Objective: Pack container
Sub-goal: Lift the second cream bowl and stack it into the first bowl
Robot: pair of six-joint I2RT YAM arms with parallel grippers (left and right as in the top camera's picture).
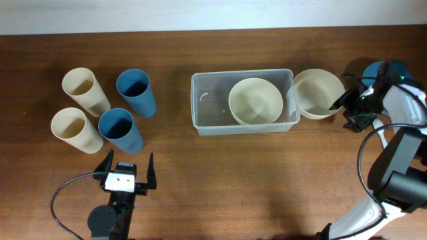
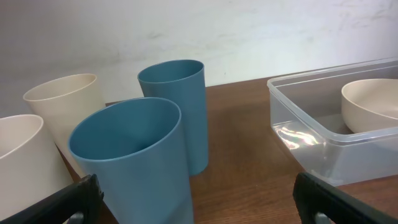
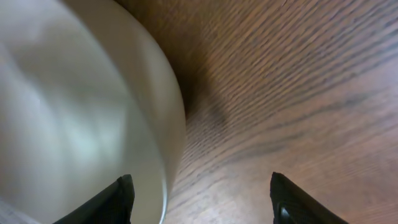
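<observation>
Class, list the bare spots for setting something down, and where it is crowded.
Free: the container's left half; table between the blue cups and container; the front strip right of the left hand. Crowded: around the cream cups; the bowl beside the container's right end.

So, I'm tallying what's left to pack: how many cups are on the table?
4, clustered left of the container: rear cream cup, front cream cup, rear blue cup, front blue cup. None appears hidden.

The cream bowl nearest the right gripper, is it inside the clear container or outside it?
Outside. Overhead, this cream bowl stands beyond the right wall of the container; a second bowl lies inside it.
</observation>
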